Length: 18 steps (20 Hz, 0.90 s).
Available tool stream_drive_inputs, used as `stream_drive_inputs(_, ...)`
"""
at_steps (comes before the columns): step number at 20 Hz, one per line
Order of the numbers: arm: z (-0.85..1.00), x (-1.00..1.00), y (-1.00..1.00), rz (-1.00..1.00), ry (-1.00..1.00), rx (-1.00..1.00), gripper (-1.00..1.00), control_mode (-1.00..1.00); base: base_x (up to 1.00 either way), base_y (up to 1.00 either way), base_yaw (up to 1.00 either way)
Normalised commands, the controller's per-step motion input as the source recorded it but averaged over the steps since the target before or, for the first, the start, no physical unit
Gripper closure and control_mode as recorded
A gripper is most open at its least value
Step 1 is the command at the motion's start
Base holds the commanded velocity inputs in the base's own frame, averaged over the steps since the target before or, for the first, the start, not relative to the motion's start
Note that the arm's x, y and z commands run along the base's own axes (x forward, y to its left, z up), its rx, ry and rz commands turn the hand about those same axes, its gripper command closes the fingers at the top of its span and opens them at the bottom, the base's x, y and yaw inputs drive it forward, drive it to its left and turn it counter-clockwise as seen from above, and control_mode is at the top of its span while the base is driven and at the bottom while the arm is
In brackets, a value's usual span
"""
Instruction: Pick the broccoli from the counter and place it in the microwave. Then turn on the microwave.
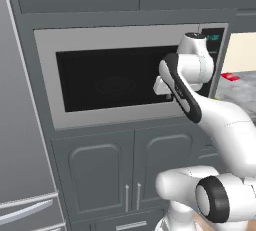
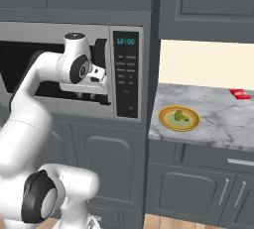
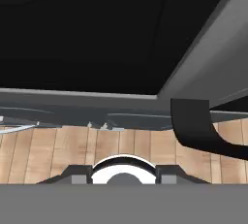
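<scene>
We found hand [image 2: 91, 95] at microwave [image 2: 74, 34] door front, near handle [image 3: 193, 126]; finger gap not discernible. Broccoli [image 2: 180, 116] sat in yellow dish [image 2: 166, 122] on desk [image 2: 223, 119], at hand's three o'clock, well apart.

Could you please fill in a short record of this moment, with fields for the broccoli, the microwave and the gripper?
broccoli: lying on the round yellow dish on the counter
microwave: door shut, teal display lit
gripper: at the microwave door by its black handle, holding nothing that shows
red item: far back on the counter
</scene>
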Motion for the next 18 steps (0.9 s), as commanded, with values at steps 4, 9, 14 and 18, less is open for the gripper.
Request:
stream_drive_inputs(4,0.0,-0.14,-0.12,-0.01,-0.16,0.01,-1.0,-1.0,0.0,0.0,0.0)
stream_drive_inputs(9,0.09,-0.22,-0.28,-0.07,-0.31,0.0,-1.0,-1.0,0.0,0.0,0.0)
stream_drive_inputs(14,0.13,-0.01,-0.28,-0.06,-0.23,0.0,-1.0,-1.0,0.0,0.0,0.0)
stream_drive_inputs(18,0.1,0.04,-0.27,-0.01,-0.16,0.0,-1.0,-1.0,0.0,0.0,0.0)
